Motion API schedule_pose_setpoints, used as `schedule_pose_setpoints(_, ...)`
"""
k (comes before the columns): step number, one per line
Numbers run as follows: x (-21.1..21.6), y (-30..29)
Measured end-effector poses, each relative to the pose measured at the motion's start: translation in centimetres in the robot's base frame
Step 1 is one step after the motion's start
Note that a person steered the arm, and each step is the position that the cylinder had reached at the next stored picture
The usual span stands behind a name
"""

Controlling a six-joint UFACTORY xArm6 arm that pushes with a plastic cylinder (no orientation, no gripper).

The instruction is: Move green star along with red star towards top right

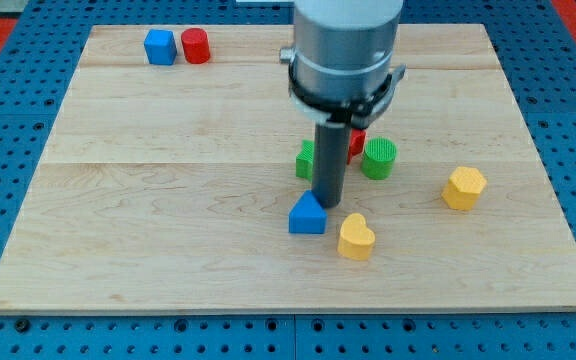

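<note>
A pale wooden board [168,200] lies on blue pegboard. Top left sit a blue cube [160,46] and red cylinder [196,45]. Mid-board, my tip [329,205], a bare rod grasping nothing, touches a blue block [307,214], hiding most of the green star [306,160] and red star [357,143]. Pushing from here risks shoving the blue block or splitting the stars. Rightward: a green cylinder [378,158], yellow heart [355,238], yellow hexagon [464,188].
</note>
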State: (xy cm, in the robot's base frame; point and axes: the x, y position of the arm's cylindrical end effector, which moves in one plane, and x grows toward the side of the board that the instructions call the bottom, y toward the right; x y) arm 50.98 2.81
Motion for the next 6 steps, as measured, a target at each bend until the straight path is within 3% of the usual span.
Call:
schedule_pose_setpoints(1,0.9,-7.7)
schedule_pose_setpoints(2,0.4,-9.9)
schedule_pose_setpoints(4,-3.5,-8.4)
schedule_pose_setpoints(6,-4.8,-0.7)
